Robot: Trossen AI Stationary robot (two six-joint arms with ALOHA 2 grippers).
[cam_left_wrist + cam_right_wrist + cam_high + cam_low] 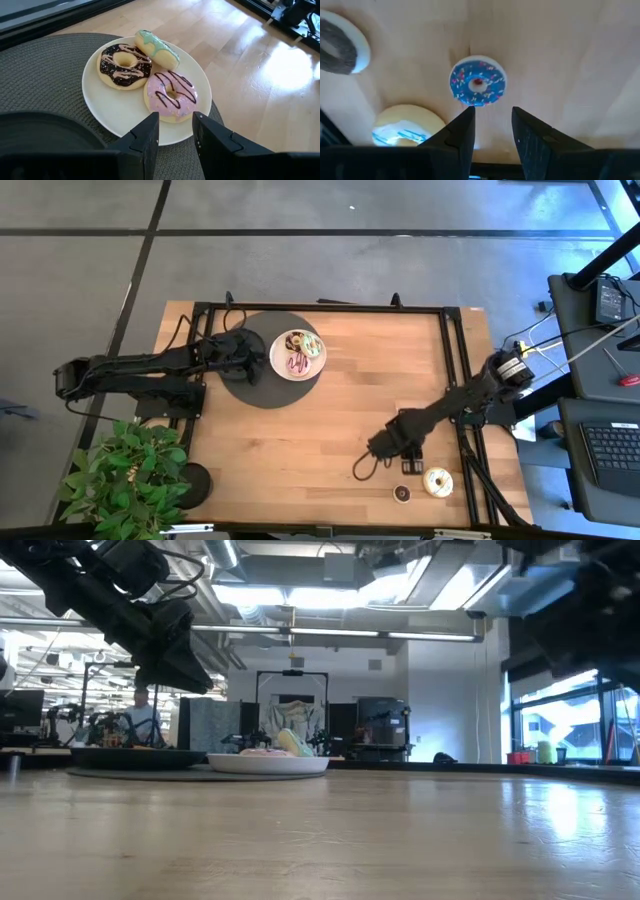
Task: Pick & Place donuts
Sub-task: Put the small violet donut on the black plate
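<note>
Three toy donuts lie under my right jaws (492,127), which hang part open and empty above the pale wooden table (340,410) near its front right corner. Nearest, just beside one finger, is the cream-yellow iced ring donut with a blue smear (407,125); straight ahead between the fingers sits the small blue-iced donut with sprinkles (478,83); farther off to the side lies a grey-topped ring on a white base (340,47), partly cut off, so I cannot tell more of it. From above I can make out the cream ring (437,481) and a small dark one (403,493), close together. Across the table my left jaws (175,135), also part open and holding nothing, hover just left of the round white plate (112,112) on its dark woven mat (45,75), where a pink-iced donut with chocolate stripes (171,95), a chocolate-iced ring (123,65) and a green-iced ring donut (157,49) already rest. My worry is the crowding here: if I descend on the blue one off-centre, a finger may clip the cream ring and push it toward the table's edge, or the small donut may squirt out sideways from a narrow pinch.
</note>
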